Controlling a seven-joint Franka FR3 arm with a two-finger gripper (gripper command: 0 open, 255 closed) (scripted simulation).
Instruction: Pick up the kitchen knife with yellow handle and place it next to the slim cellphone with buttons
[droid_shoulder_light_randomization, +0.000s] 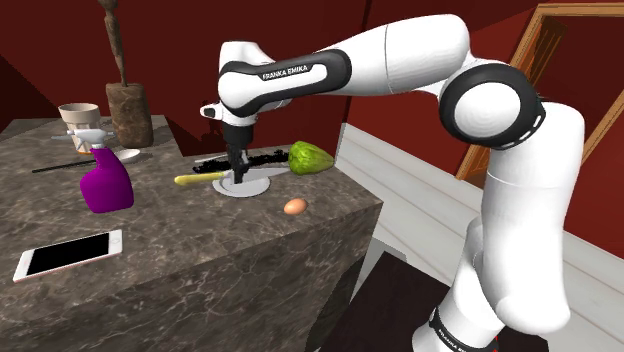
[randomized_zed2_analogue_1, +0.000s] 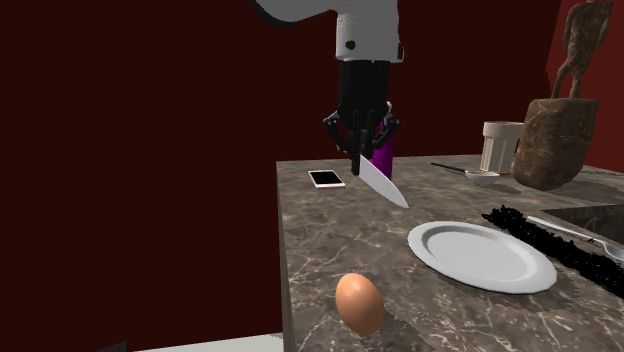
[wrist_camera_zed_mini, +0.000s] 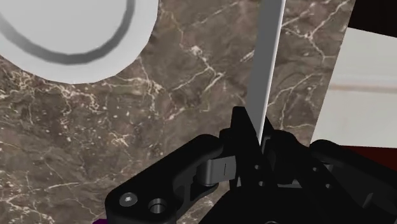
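1. My tool (randomized_zed2_analogue_1: 361, 148) is pinching the knife (randomized_zed2_analogue_1: 382, 184) over the counter (randomized_zed2_analogue_1: 330, 245).
2. The blade is slanting down toward the plate (randomized_zed2_analogue_1: 480, 256); the yellow handle is sticking out toward the shoulder view's left.
3. The phone (droid_shoulder_light_randomization: 67, 256) is lying flat, well apart from the knife.
4. The egg (droid_shoulder_light_randomization: 294, 206) is sitting near the plate.

- Walls (droid_shoulder_light_randomization: 160, 40): flat dark red, same red behind the counter in the second exterior view.
- Counter (droid_shoulder_light_randomization: 200, 270): one block, dark brown marble with pale veins, top and sides alike, square edges.
- Door frame (droid_shoulder_light_randomization: 580, 13): brown wood, upper right corner of the shoulder view.
- Pale planked surface (droid_shoulder_light_randomization: 420, 190) runs just past the counter's far right edge.
- Light: even, soft shadows on the countertop.
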